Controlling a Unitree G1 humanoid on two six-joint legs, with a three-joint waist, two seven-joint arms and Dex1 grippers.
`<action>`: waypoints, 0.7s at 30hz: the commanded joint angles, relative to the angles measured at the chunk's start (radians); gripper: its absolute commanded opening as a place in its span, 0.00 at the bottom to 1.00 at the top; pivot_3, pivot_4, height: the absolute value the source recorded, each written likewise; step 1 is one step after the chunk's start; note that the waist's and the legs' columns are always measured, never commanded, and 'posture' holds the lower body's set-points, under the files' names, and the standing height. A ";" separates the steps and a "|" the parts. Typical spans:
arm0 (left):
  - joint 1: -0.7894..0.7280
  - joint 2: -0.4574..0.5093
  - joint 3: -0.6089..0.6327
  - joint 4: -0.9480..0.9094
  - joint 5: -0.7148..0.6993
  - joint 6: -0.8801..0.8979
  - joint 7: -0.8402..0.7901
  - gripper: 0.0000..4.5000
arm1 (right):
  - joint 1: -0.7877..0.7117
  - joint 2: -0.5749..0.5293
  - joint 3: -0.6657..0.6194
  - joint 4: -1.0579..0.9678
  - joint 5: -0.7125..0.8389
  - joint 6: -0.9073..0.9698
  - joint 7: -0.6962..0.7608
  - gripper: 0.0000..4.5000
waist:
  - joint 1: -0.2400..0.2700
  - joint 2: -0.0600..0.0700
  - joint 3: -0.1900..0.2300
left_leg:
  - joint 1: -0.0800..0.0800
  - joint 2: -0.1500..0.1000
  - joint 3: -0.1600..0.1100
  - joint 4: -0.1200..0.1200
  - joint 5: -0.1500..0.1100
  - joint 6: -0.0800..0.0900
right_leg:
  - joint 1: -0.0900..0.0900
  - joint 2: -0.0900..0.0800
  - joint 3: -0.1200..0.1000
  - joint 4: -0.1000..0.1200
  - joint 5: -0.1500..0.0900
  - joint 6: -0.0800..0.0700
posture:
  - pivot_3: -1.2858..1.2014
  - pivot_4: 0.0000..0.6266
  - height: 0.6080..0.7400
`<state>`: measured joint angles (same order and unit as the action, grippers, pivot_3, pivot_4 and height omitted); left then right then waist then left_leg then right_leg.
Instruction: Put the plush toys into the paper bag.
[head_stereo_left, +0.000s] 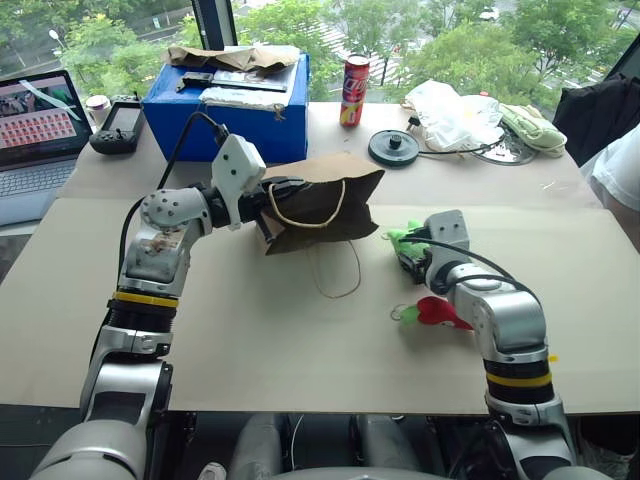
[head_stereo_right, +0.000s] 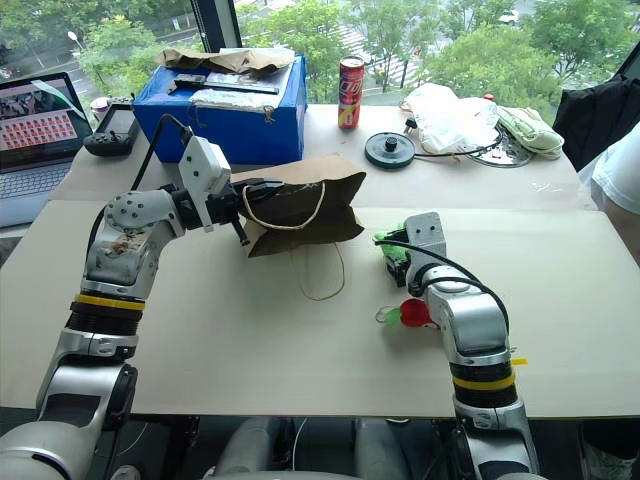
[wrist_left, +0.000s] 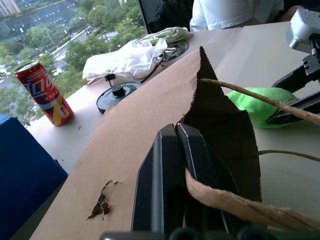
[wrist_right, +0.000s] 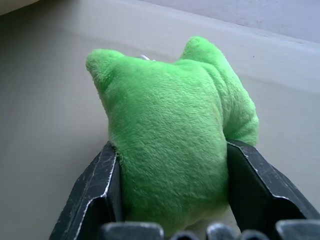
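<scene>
The left tool (head_stereo_left: 272, 203) pinches the bag (head_stereo_left: 325, 200) by its rim above the tabletop (head_stereo_left: 250, 340), the right tool (wrist_right: 170, 192) squeezes the green toy (wrist_right: 172, 130) beside the red toy (head_stereo_left: 438, 312), and the floppy mouth could block entry.

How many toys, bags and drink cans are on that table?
Toys: 2, a green toy and a red toy
Bags: 2, a paper bag and a white plastic bag
Cans: 1, a red can
Total: 5
</scene>
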<state>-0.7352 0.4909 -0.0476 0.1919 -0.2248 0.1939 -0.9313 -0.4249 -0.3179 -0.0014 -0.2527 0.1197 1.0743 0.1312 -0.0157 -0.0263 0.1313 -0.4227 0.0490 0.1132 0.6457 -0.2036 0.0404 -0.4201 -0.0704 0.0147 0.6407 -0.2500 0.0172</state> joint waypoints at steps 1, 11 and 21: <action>-0.027 0.012 0.017 -0.033 -0.005 -0.006 0.006 0.00 | 0.002 -0.016 0.021 0.010 -0.024 -0.015 0.003 0.31 | 0.000 0.000 0.000 | 0.000 0.000 0.000 0.000 0.000 0.000 | 0.000 0.000 0.000 0.000 0.000 0.000 | 0.52 0.24 0.99; -0.035 0.009 0.019 -0.019 -0.005 -0.012 0.008 0.00 | 0.002 -0.025 0.036 0.009 -0.035 -0.033 0.033 0.01 | 0.001 0.000 0.000 | 0.000 0.000 0.000 0.000 0.000 0.000 | 0.000 0.000 0.000 0.000 0.000 0.000 | 0.52 0.24 0.99; -0.062 0.000 0.033 0.006 -0.025 0.008 0.015 0.00 | 0.014 -0.178 0.039 -0.320 0.109 -0.045 0.288 0.01 | 0.002 0.000 0.000 | -0.001 0.000 0.000 -0.001 0.000 0.000 | -0.001 0.000 0.000 -0.001 0.000 0.000 | 0.52 0.24 0.99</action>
<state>-0.7661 0.4859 -0.0388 0.2123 -0.2352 0.1999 -0.9236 -0.4076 -0.4633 0.0366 -0.4295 0.1684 1.0335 0.3416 -0.0139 -0.0259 0.1316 -0.4239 0.0489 0.1128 0.6449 -0.2037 0.0406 -0.4213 -0.0705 0.0147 0.6400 -0.2500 0.0173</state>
